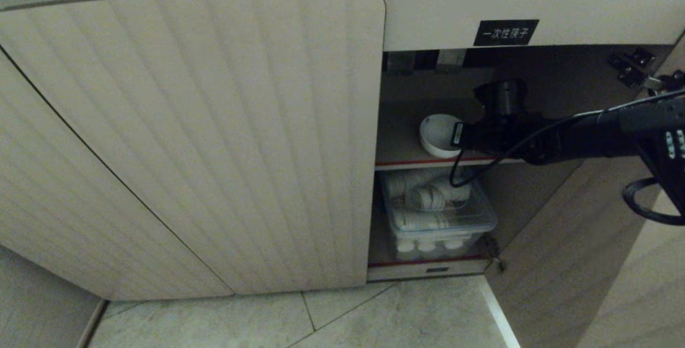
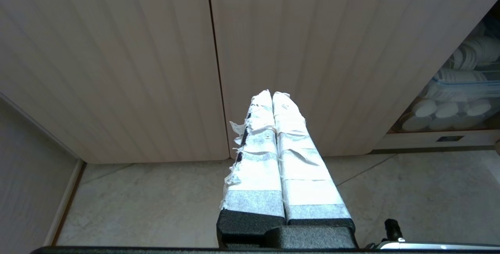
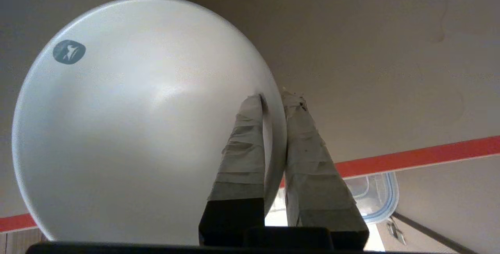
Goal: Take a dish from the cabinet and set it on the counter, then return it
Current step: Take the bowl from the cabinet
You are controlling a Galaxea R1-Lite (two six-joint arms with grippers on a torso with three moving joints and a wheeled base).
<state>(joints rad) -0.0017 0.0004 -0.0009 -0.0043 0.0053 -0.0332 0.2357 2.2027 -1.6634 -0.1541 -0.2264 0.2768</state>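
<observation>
The dish (image 1: 436,134), a small white round bowl, stands upright over the upper shelf (image 1: 417,164) inside the open right side of the cabinet (image 1: 214,139). My right gripper (image 1: 457,135) reaches in from the right and is shut on the dish's rim. In the right wrist view the dish (image 3: 136,121) fills the left half of the frame, with the right gripper (image 3: 273,97) pinching its rim, one taped finger on each side. Whether the dish touches the shelf I cannot tell. My left gripper (image 2: 272,93) is shut and empty, parked before the closed ribbed doors. The counter is out of view.
A clear plastic bin (image 1: 439,214) of stacked white cups fills the lower shelf. The right door (image 1: 562,262) stands swung open beside my arm, its hinge (image 1: 631,67) above. A black label (image 1: 505,32) sits over the opening. Tiled floor (image 1: 321,321) lies below.
</observation>
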